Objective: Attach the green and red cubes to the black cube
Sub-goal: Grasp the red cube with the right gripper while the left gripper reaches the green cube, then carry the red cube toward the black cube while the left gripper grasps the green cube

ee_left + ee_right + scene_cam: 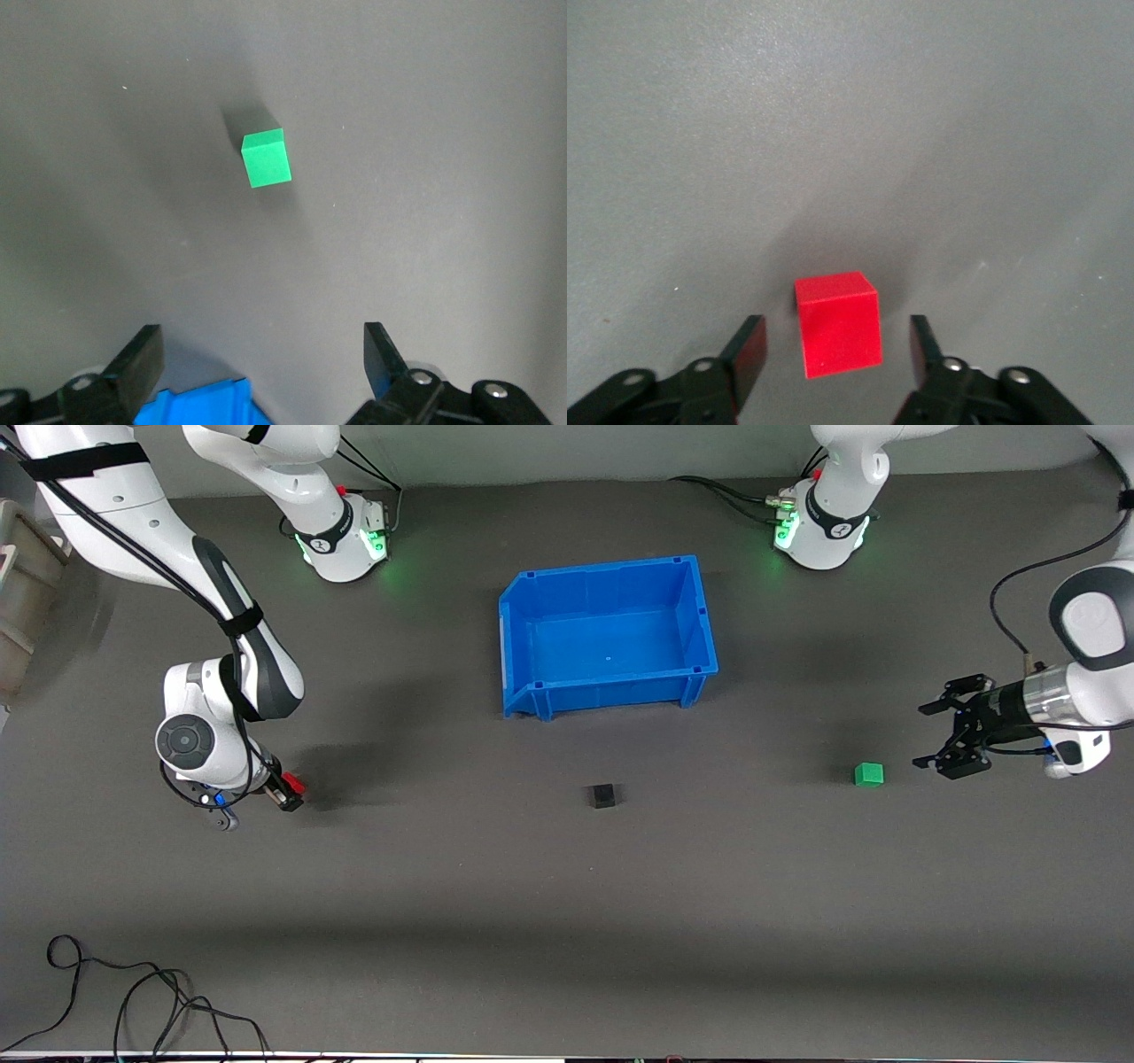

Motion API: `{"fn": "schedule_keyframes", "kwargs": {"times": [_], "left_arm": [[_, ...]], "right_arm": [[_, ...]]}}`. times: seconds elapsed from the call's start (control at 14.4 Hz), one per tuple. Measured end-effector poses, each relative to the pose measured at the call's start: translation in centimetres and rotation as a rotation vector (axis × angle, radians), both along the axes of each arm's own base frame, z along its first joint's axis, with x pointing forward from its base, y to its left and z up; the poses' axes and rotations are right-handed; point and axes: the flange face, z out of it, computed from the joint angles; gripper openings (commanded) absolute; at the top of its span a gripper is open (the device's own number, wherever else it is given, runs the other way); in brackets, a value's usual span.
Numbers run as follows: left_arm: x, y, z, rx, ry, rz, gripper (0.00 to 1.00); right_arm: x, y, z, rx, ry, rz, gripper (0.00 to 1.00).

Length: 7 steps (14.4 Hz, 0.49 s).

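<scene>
Front view: a small matte black cube (603, 795) is seen on the dark grey table (567, 886), nearer to the camera than the blue plastic open-topped bin (608, 634) and well apart from it. A small bright green cube (869, 774) is set on the table toward the left arm's end, about level with the black cube. The left gripper (939, 735) is held well above the table, clear of the green cube, its black fingers spread apart. Toward the right arm's end of the table, the right gripper (291, 790) is lowered close to the table, and a small bright red cube (294, 783) is seen at its tip. A loose black cable (133, 1001) is coiled on the table at the edge nearest the camera

Left wrist view: the green cube (266, 158) is shown resting on the bare table, well clear of the left gripper (264, 365), whose two fingers (140, 359) are wide apart with nothing between them. A corner of the blue bin (199, 405) is visible between the fingers

Right wrist view: the red cube (838, 322) is framed between the spread fingers (749, 347) of the right gripper (837, 350); a gap is visible on each side of the cube, so it is not gripped, and it appears to rest on the table
</scene>
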Motion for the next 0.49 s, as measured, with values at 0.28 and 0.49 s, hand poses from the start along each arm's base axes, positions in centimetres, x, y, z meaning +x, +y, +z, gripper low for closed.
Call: {"fn": "schedule_keyframes", "kwargs": {"times": [0.28,0.49], "left_arm": [[-0.2,0.3,-5.0,-0.005,0.025,0.062,1.00],[0.0,0.7,-9.6,-0.012,0.054,0.121,1.00]], "right_arm": [[0.0,-0.1,-0.2,0.000,0.002,-0.001,0.26],[0.1,-0.1,0.0,-0.002,0.002,-0.004,0.24]]}}
